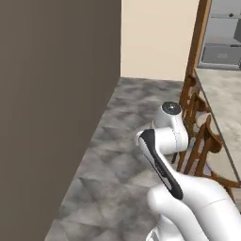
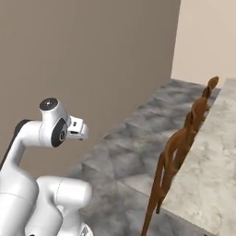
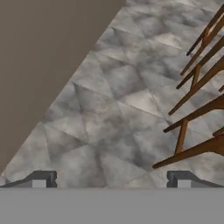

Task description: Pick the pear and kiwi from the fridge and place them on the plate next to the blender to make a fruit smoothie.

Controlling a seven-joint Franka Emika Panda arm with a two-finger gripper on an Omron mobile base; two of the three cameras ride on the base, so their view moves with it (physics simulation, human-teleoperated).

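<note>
Cabinetry (image 1: pixel 220 35) in grey, with drawer-like fronts, showed at the far upper right of the left base view, past a brown post (image 1: pixel 198 35); whether it was the fridge could not be told, and nothing could be made out in it. The pear, kiwi, plate and blender could not be located from these views.

In the hand view the gripper (image 3: pixel 111 180) pointed down at the floor (image 3: pixel 122 109). The jaws stood wide apart, one fingertip near the lower left and the other near the lower right. Nothing lay between them, and they touched nothing.

The arm (image 1: pixel 169 155) was folded over the base, with its wrist raised above the floor in both base views. In the right base view the hand's end (image 2: pixel 76 129) pointed out over the floor.

The floor was grey stone tile in a diagonal pattern. The wall, a tall plain brown-grey surface, ran along the arm's left and met the floor in a straight line. A cream wall (image 1: pixel 157 37) closed the far end of the passage.

A row of brown wooden chairs (image 2: pixel 182 147) stood on the arm's right, tucked against a pale marbled counter (image 2: pixel 216 156). Their legs and rungs (image 3: pixel 197 87) crossed the right side of the hand view. The chairs and the wall bounded a tiled lane, with the arm between them.
</note>
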